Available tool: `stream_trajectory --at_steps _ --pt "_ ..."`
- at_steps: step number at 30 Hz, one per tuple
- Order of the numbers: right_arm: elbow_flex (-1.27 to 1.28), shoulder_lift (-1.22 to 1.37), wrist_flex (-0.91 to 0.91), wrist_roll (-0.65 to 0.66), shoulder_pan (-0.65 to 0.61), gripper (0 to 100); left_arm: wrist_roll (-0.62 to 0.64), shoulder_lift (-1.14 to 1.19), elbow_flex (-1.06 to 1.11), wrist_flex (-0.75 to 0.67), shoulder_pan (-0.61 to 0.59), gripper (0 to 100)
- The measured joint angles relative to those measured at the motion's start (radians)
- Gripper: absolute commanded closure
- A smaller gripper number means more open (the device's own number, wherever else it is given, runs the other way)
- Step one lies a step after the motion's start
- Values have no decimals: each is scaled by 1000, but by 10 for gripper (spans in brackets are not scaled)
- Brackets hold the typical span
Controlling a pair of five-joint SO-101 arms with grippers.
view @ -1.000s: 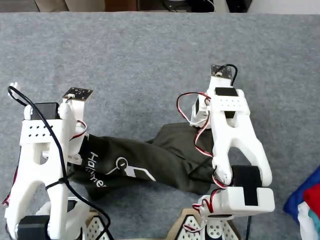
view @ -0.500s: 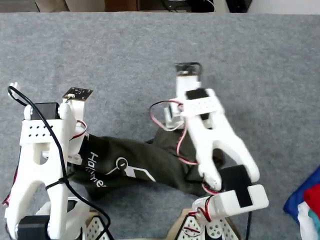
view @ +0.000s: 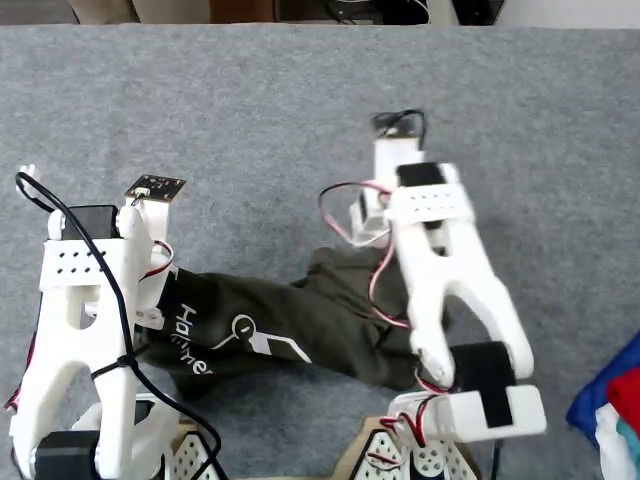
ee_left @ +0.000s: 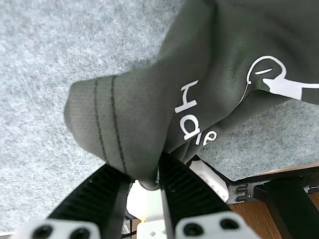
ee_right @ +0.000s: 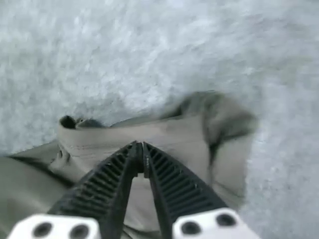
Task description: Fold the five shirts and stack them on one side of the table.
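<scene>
Left wrist view has the left hand [ee_left: 143, 170] pinching a hem of the dark shirt [ee_left: 149, 94]. The right hand [ee_right: 140, 149] is pressed together at another edge; I cannot tell whether it holds cloth. The shirt lies bunched near the arm-side edge of the table [view: 250, 100]. This looks like the spreading step, so next both hands should draw it flat.

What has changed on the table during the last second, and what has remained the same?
The right gripper swung toward the left gripper, then came partway back; it is shut at the edge of the dark olive shirt. The left gripper stayed clamped on the shirt's other end, and the shirt barely shifted.
</scene>
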Motion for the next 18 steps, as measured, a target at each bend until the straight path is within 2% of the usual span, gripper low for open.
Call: stream_trajectory --at_steps 4,11,18 --pt "-9 -6 25 0 49 834 0 0 0 0 0 981" --pt "-15 78 -14 0 64 910 0 0 0 0 0 981" --pt "-20 176 -86 0 66 908 0 0 5 0 0 981"
